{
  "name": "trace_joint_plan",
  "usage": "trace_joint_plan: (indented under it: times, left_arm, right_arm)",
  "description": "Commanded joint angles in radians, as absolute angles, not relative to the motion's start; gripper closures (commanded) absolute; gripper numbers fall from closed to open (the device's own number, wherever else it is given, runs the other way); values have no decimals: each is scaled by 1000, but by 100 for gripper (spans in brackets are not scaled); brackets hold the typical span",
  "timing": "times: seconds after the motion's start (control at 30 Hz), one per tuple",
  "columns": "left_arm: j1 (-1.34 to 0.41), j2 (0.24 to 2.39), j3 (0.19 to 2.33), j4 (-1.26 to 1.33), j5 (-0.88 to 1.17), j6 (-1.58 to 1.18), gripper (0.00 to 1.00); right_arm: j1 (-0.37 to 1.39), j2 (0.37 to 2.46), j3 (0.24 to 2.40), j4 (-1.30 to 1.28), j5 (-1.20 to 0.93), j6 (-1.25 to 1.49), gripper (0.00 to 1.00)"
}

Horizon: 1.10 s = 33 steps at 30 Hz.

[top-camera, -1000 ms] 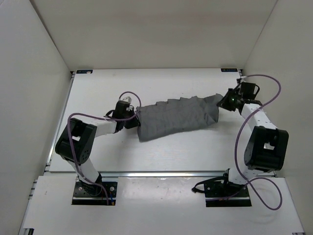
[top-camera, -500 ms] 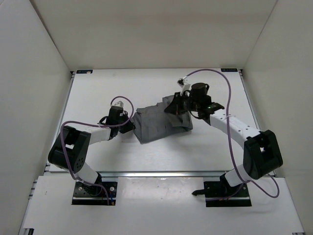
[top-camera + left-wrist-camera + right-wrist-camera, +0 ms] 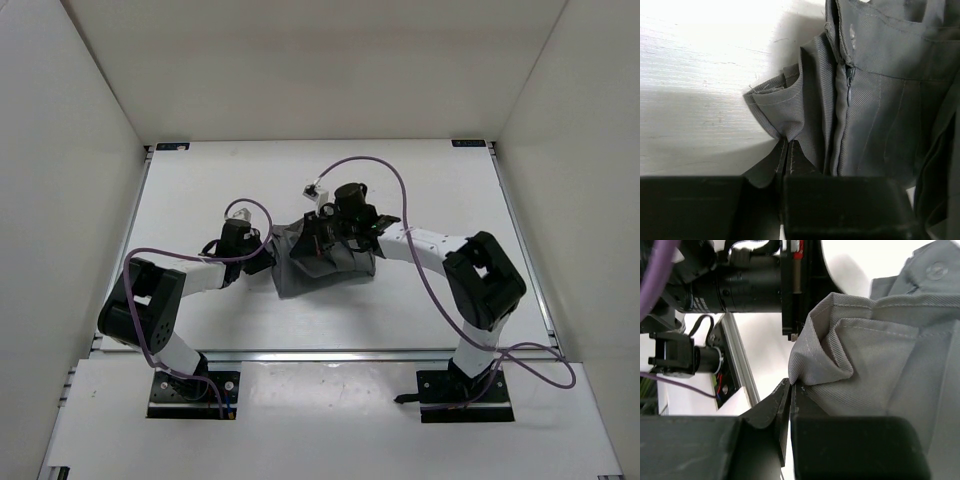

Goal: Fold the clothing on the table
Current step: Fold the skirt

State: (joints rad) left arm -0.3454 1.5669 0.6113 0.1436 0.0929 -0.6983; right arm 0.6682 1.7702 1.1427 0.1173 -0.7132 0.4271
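Note:
The clothing, a grey pleated skirt, lies doubled over near the middle of the white table. My left gripper is shut on the skirt's left edge, pinching a bunched fold beside the zipper. My right gripper reaches across from the right and is shut on the other end of the clothing, holding it over the left part of the skirt, close to the left gripper. In the right wrist view the left arm's black wrist shows just past the held cloth.
White walls stand on three sides of the table. A metal rail runs along the near edge, in front of both arm bases. Purple cables loop above each arm.
My right gripper has swept leftward across the table with the skirt's right end, folding it over the left half. The left gripper has stayed shut on the left edge, shifting slightly left.

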Motion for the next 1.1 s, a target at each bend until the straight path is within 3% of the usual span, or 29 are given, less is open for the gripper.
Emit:
trace_joint_plan:
  times: [0.0,0.33,0.5,0.7,0.9,1.07]
  left_arm:
    - [-341,1522,598,166,92,-699,100]
    - [-331,1503,597,156,84,-698,100]
    - [-318,1497,589,146,101,-696,100]
    - [-307,1474,594,118,121,-670,100]
    - [-302,1466,591,97,144,-652,90]
    - [-313,1494,597,71,149,-634,100]
  right_arm:
    - [698,1807,1216,169,-775,431,100]
    - [758,1948,1319,52,-733,385,100]
    - [791,2023,1367,0,-611,351,100]
    - [802,2135,1544,-236,-444,288,100]
    - [813,2183,1626,-334,-223,322,100]
    - [804,2175,1637,-370,-141,336,100]
